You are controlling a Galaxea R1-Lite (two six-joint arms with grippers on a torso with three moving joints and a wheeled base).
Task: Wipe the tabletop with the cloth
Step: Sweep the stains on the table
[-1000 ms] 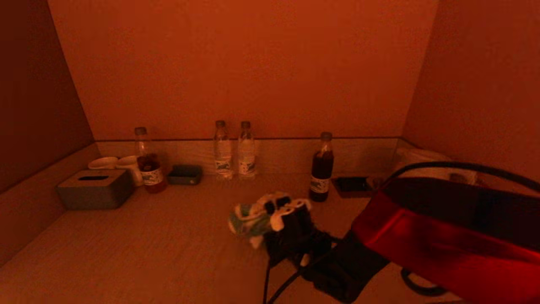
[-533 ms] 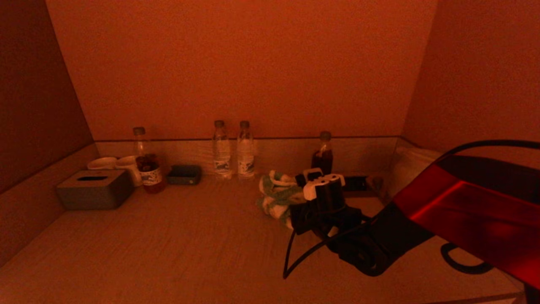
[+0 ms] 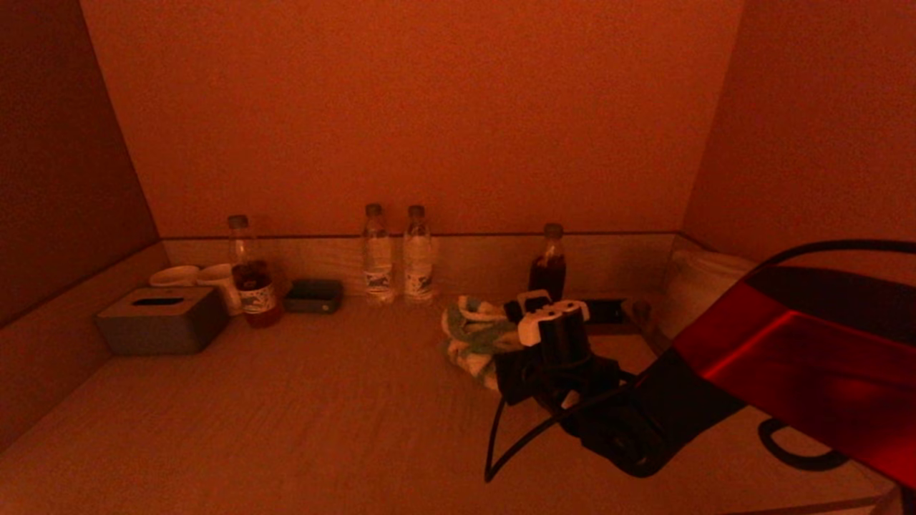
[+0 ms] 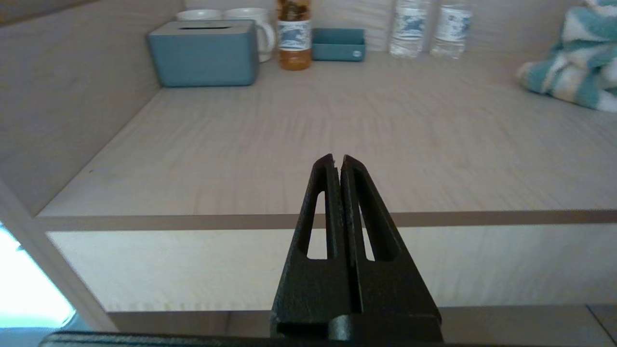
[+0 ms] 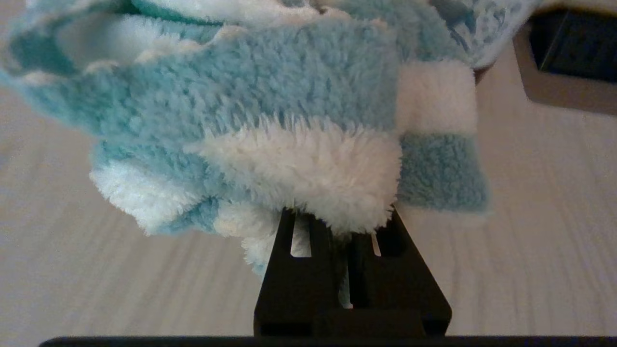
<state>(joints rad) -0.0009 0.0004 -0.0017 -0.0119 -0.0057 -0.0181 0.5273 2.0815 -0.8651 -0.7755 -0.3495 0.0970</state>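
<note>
A fluffy cloth (image 3: 474, 337) with blue and white stripes lies bunched on the pale wood tabletop (image 3: 300, 415), right of centre and near the back. My right gripper (image 3: 509, 350) is shut on the cloth's near edge and holds it slightly raised. In the right wrist view the cloth (image 5: 270, 115) covers the fingertips of that gripper (image 5: 340, 219). My left gripper (image 4: 337, 159) is shut and empty, parked off the table's front edge; it is out of the head view. The cloth also shows in the left wrist view (image 4: 573, 72).
Along the back wall stand two water bottles (image 3: 395, 254), a dark drink bottle (image 3: 547, 268) just behind the cloth, and another bottle (image 3: 250, 275). A tissue box (image 3: 161, 320), mugs (image 3: 197, 277), a small box (image 3: 313, 295) and a dark tray (image 3: 605, 310) sit nearby.
My right gripper has dragged the cloth from the table's middle back and to the right, towards the dark bottle. In the last half second it was still moving.
</note>
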